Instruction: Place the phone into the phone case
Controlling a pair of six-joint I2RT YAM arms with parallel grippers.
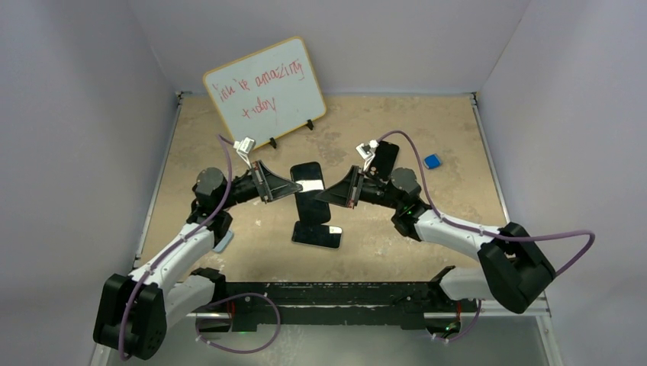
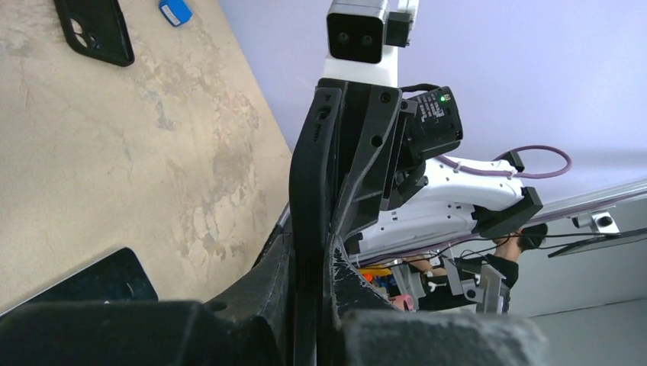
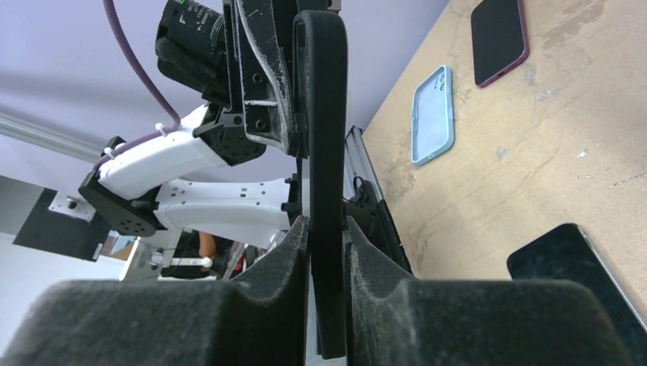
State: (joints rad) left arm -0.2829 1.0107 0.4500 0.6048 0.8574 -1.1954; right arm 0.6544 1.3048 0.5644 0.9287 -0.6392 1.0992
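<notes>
A black phone case (image 1: 308,180) is held edge-up above the table's middle, with a gripper on each side. My left gripper (image 1: 297,187) is shut on it from the left. My right gripper (image 1: 320,197) is slightly open around it from the right. In the left wrist view the case (image 2: 309,175) runs up between my fingers (image 2: 267,282). The right wrist view shows it (image 3: 322,114) between both pads (image 3: 366,259). I cannot tell whether anything sits inside it. The phone (image 1: 317,235), dark with a silvery edge, lies flat on the table just below the grippers.
A whiteboard (image 1: 265,91) leans at the back. Another black case (image 1: 385,156) lies behind the right wrist, and a small blue object (image 1: 432,161) sits to its right. A light blue case (image 3: 432,114) and a dark slab with a maroon rim (image 3: 500,38) lie on the left.
</notes>
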